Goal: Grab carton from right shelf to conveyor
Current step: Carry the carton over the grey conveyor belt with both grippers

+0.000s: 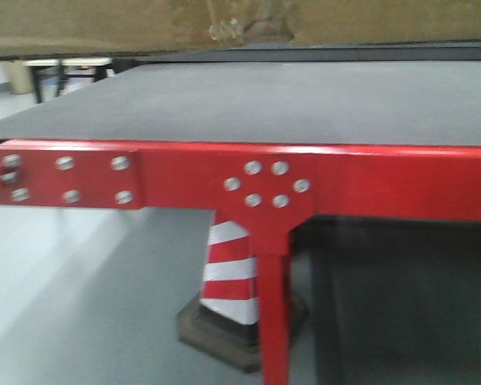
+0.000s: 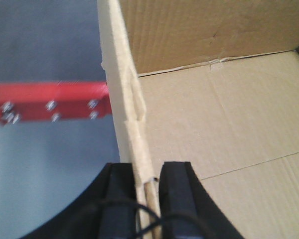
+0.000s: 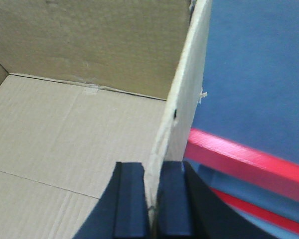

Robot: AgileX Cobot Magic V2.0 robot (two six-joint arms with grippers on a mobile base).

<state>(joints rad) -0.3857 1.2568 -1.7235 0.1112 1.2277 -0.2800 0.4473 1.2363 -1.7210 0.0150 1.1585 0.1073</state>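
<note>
Where both tools pinch, carton wall fills them.

The wide grey table lies open beneath the brown cardboard carton, its near edge barred by a bolted red metal rail above a red-and-white striped cone.

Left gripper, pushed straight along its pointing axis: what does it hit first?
Left gripper is shut on the carton wall, which runs straight ahead between its jaws, so more wall first. Red beam lies beyond outside; depth unclear.
</note>
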